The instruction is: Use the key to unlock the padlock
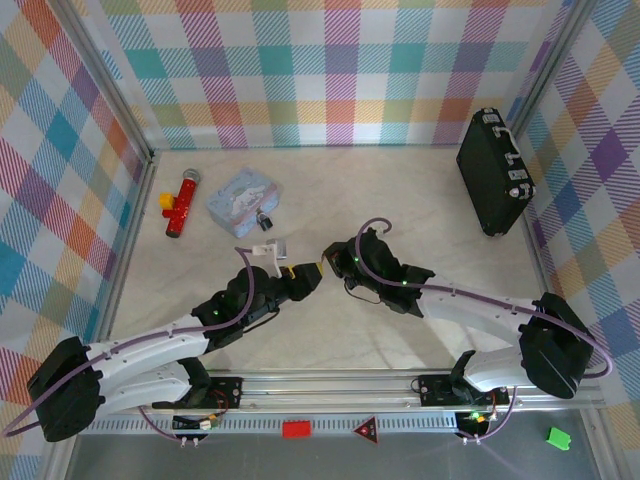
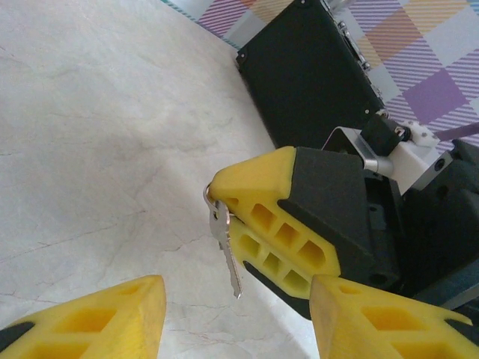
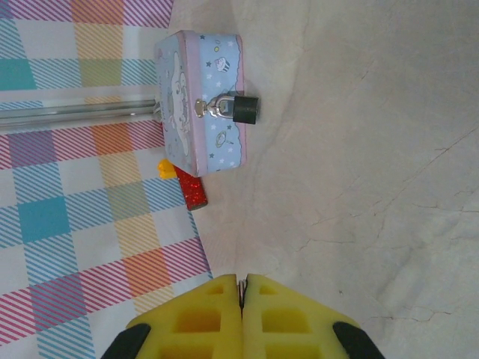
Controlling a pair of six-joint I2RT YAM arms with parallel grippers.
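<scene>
The pale blue tin is lying closed in the upper left of the top view, the padlock hanging from its clasp. A red-and-yellow toy is lying just beside it; a black case is standing upper right. At the middle of the desk, the right gripper is pinching the key, the left gripper gaping wide near it.

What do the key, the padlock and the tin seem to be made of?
The key looks like bare metal: silvery-grey with glints along its blade. The padlock has a dark matte body, maybe painted metal, and a shiny silver shackle. The tin is probably thin printed metal, pale blue with cartoon art; plastic can't be excluded.
</scene>
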